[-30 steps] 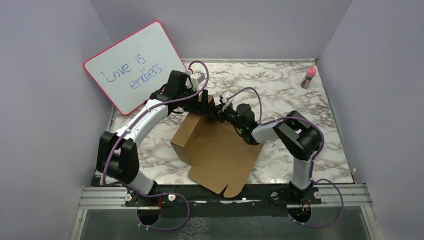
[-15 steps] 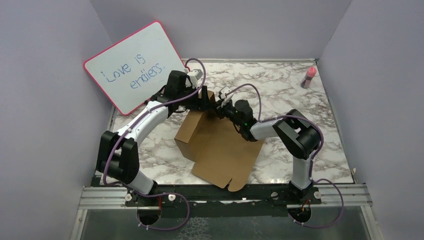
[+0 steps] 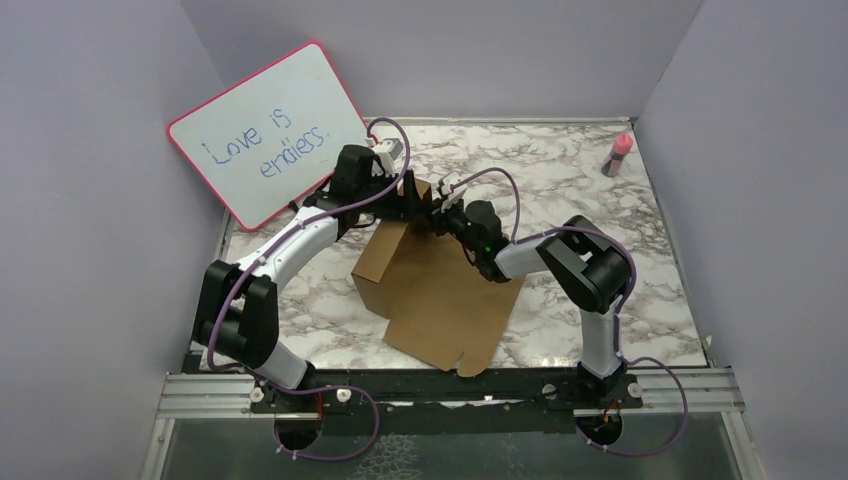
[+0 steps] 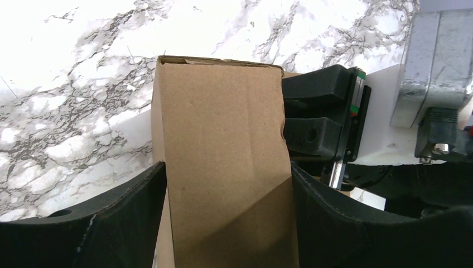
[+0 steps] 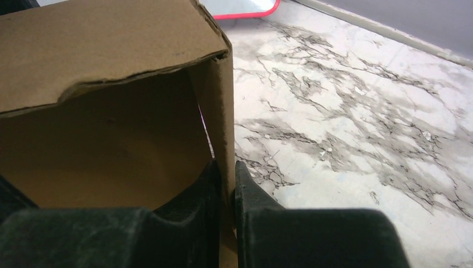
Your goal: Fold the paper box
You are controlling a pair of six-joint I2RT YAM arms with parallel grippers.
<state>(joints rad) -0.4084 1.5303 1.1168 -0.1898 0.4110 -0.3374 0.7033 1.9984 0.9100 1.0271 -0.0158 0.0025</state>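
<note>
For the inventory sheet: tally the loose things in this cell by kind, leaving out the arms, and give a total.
paper box: 1
whiteboard: 1
pink-capped bottle: 1
Total: 3

The paper box point(image 3: 440, 300) is plain brown corrugated cardboard, only partly folded. Its wide main panel lies flat, its near edge cut with small tabs. The far end is raised into a hollow, upright section with a ragged edge. The box lies near the whiteboard point(image 3: 262, 128), in front of it and to its right.
</note>
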